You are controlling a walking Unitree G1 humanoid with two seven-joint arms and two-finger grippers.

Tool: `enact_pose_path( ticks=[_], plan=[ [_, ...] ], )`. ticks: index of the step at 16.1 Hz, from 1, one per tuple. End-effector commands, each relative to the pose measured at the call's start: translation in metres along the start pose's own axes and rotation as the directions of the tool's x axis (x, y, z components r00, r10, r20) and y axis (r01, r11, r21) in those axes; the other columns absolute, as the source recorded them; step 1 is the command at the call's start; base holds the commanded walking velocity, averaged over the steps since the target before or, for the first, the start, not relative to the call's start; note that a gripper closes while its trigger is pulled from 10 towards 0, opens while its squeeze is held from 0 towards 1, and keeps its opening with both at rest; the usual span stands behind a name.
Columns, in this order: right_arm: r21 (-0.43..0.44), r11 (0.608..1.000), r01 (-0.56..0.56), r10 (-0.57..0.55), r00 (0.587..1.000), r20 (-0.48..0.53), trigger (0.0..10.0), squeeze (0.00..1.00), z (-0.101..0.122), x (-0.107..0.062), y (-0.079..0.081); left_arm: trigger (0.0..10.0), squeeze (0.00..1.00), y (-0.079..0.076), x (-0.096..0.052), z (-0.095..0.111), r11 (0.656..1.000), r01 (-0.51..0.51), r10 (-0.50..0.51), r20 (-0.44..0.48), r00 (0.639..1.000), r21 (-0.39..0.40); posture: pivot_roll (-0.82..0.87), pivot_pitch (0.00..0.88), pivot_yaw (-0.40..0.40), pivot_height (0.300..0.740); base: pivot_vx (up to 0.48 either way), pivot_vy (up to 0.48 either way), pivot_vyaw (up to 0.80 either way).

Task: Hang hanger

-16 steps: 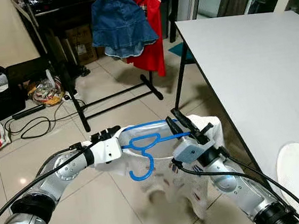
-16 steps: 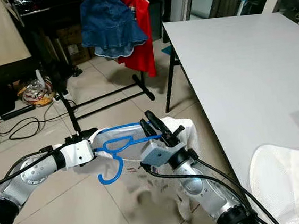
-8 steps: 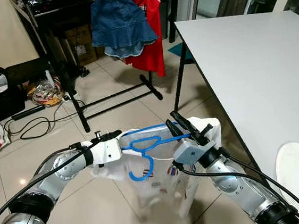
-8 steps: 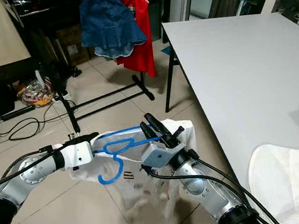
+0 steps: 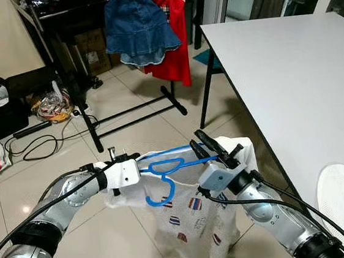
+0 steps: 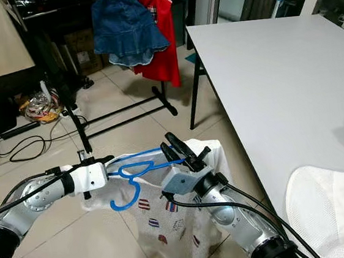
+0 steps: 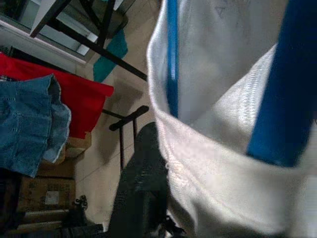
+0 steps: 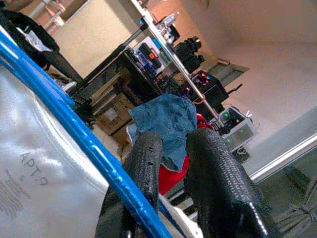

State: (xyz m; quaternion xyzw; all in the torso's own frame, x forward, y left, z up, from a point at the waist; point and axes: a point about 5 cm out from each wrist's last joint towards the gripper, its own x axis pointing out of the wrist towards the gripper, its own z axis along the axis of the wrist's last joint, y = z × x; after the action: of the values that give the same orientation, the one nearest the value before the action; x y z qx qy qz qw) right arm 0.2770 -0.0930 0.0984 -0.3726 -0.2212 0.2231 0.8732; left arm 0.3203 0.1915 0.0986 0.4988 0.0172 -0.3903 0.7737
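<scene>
hanger point(image 5: 169, 164) lies crosswise mid-frame | both grippers grasp it: left gripper point(image 5: 126, 159), right gripper point(image 5: 206, 149) | rack point(image 5: 130, 112) upper left, well apart

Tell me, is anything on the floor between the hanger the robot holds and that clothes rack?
Nothing visible blocks the way. Both grippers, left gripper and right gripper, hold the blue hanger with the white shirt. Bare tiles lie before the rack; the cables sit off left.
</scene>
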Motion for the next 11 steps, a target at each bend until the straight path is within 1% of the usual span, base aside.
enact_pose_path(
  ticks=[1, 5, 7, 8, 9, 11],
  plan=[
    [0.004, 1.000, -0.024, 0.024, 0.999, 0.029, 10.0, 0.00, 0.0054, 0.0000, 0.0047, 0.0, 0.00, 0.0123, 0.0024, 0.0054, 0.999, -0.034, 0.034, 0.005, 0.999, 0.038, 0.07, 0.077, 0.022, 0.740, 0.000, 0.000, 0.00],
    [0.007, 1.000, -0.025, 0.024, 0.999, 0.023, 10.0, 0.00, 0.0049, -0.0007, 0.0053, 0.0, 0.00, 0.0143, 0.0032, 0.0046, 0.998, -0.054, 0.055, -0.010, 0.998, 0.043, 0.07, 0.077, 0.022, 0.740, 0.000, 0.000, 0.00],
    [0.038, 0.999, -0.036, 0.035, 0.999, 0.018, 10.0, 0.00, 0.0039, -0.0020, 0.0062, 0.0, 0.00, 0.0129, 0.0050, 0.0049, 0.998, -0.063, 0.063, -0.014, 0.998, 0.028, 0.07, 0.077, 0.020, 0.740, 0.000, 0.000, 0.00],
    [0.050, 0.998, -0.036, 0.035, 0.999, 0.019, 10.0, 0.33, 0.0041, -0.0023, 0.0060, 0.0, 0.00, 0.0120, 0.0054, 0.0051, 0.998, -0.063, 0.064, -0.013, 0.998, 0.025, 0.07, 0.077, 0.019, 0.740, 0.000, 0.000, 0.00],
    [0.088, 0.995, -0.037, 0.034, 0.999, 0.027, 10.0, 1.00, 0.0055, -0.0026, 0.0056, 0.0, 0.00, 0.0099, 0.0060, 0.0050, 0.998, -0.064, 0.064, -0.011, 0.998, 0.010, 0.07, 0.077, 0.018, 0.740, 0.000, 0.000, 0.00],
    [0.114, 0.991, -0.064, 0.061, 0.998, 0.027, 10.0, 1.00, 0.0067, -0.0034, 0.0088, 0.0, 0.00, 0.0081, 0.0070, 0.0052, 0.997, -0.075, 0.075, -0.005, 0.997, -0.026, 0.07, 0.078, 0.016, 0.740, 0.000, 0.000, 0.00]
  ],
)
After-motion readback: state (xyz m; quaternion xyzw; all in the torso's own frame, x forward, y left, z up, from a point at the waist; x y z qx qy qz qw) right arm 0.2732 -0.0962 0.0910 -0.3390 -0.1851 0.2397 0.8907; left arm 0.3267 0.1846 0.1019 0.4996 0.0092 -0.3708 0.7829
